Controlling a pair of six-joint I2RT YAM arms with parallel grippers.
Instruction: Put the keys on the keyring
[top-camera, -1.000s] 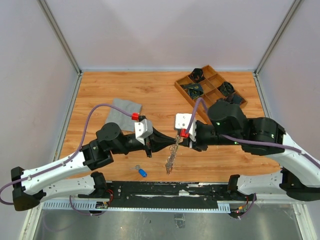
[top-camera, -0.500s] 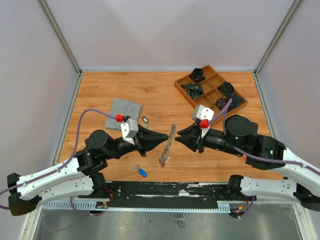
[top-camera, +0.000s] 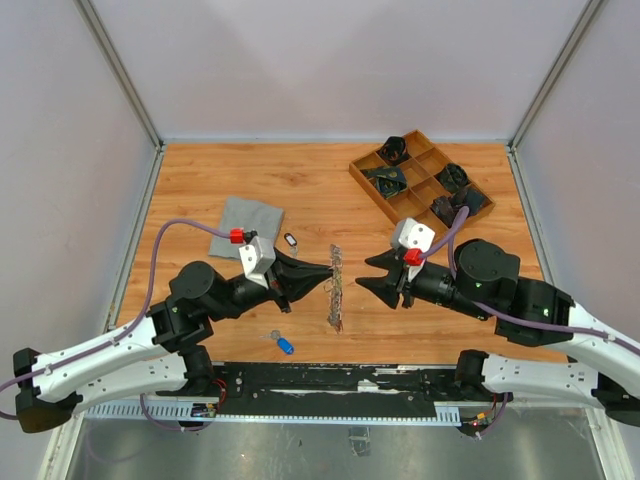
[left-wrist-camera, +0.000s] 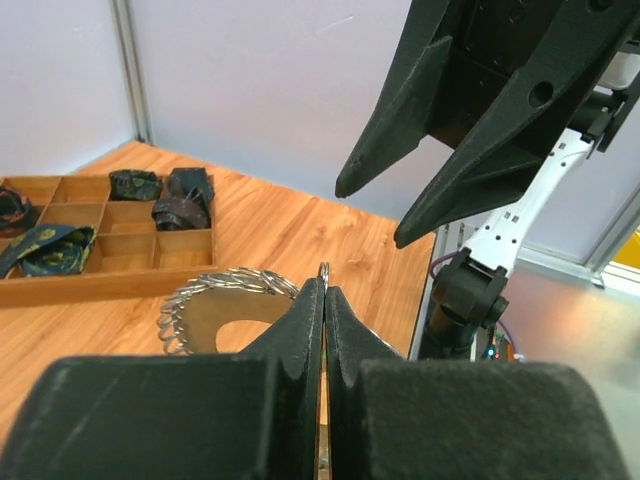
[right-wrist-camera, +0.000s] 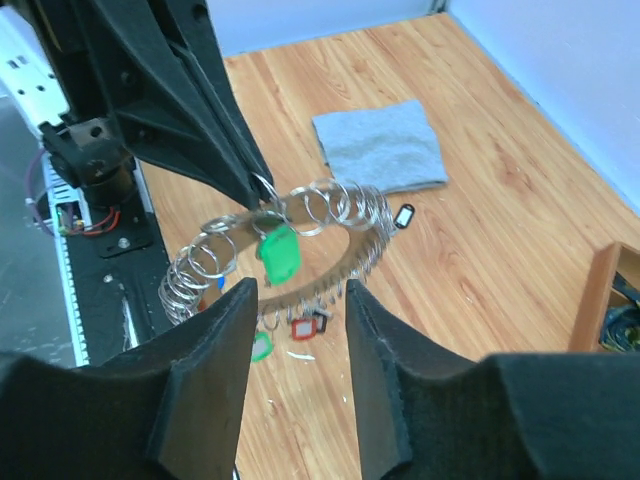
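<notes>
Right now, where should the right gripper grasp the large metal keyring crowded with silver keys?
Grip the keyring rim away from the shut left gripper, probably from the right: it is held on edge, flat side toward the open right gripper.

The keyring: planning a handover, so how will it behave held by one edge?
The keyring probably swings: the left gripper pinches only its rim. Likely heavy for its size, crowded with metal loops. The green tag would likely dangle.

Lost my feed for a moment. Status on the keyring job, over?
Left gripper shut on the keyring, gripped at its rim. Right gripper open, empty, facing it. Blue-tagged key loose on the table. Nothing between.
</notes>
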